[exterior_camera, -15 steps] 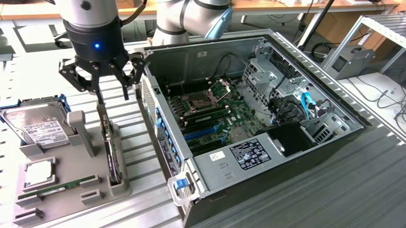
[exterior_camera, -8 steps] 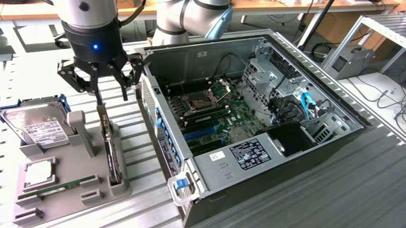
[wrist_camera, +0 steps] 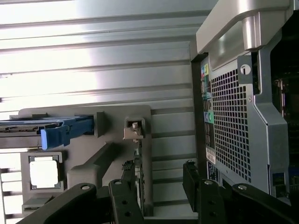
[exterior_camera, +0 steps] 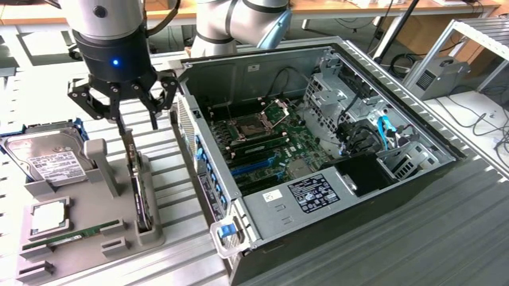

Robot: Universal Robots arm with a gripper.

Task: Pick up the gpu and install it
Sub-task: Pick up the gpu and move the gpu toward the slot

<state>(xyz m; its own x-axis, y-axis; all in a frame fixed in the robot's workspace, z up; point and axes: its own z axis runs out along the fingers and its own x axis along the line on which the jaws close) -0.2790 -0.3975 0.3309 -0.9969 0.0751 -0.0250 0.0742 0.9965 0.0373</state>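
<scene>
The gpu (exterior_camera: 142,193), a thin dark card seen edge-on with a silver bracket at one end, stands upright on its long edge in a grey holder (exterior_camera: 95,238) slot, just below the spread fingers (exterior_camera: 152,113).

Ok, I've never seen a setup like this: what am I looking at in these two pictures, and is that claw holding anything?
One robot arm ends in a claw. The exterior view comes from a camera off the arm; the wrist view from one on the wrist. An open computer case lies on the table. Beside it a grey holder carries a hard drive, a processor chip, a RAM stick and the gpu, standing on edge. The claw is open, empty, just above the gpu.
</scene>
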